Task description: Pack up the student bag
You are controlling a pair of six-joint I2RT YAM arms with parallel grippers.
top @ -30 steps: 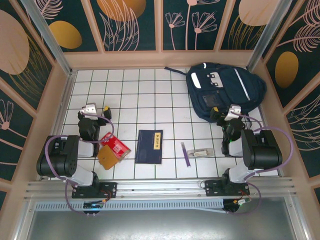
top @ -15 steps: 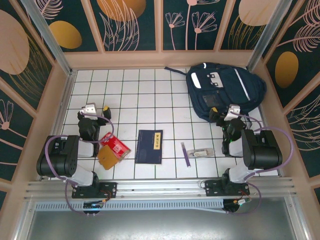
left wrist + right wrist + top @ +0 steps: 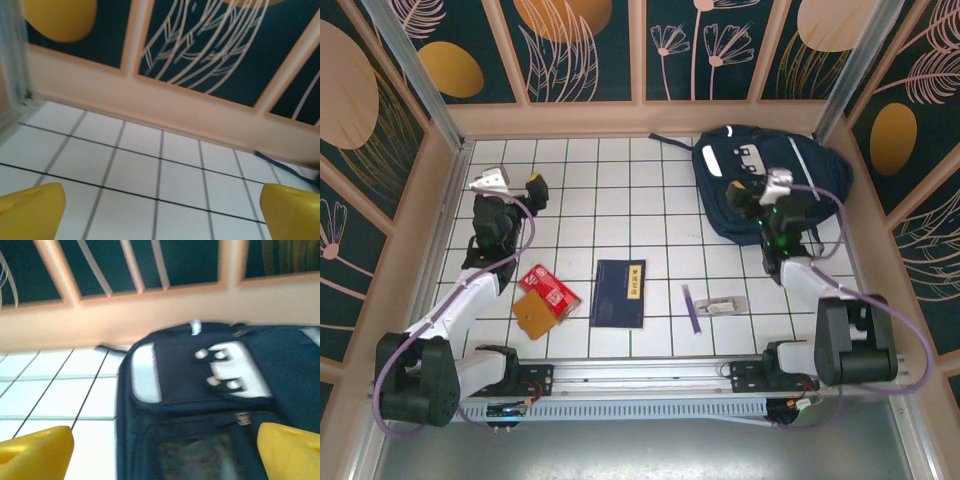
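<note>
table (image 3: 620, 180): white, gridded. loose items on it, counted: six.

- one student bag (image 3: 790, 165), navy with pale stripes and a light grey front patch, lying flat in the far right corner of the table.
- one dark-blue notebook (image 3: 619, 292), near the near edge, about centre.
- one red packet (image 3: 550, 292), left of the notebook and apart from it.
- one flat tan piece (image 3: 532, 315), touching the packet on its near side.
- one purple pen (image 3: 692, 308) and one small pale item (image 3: 725, 304), just beside each other, right of the notebook.

arms: two.

- left arm (image 3: 470, 290) reaches toward the far left corner. left jaws stand wide apart, with bare table between the yellow fingertips (image 3: 30, 210). nothing held.
- right arm (image 3: 805, 275) reaches over the bag's near edge. right jaws stand wide apart and grip nothing. contact with the bag cannot be told.
</note>
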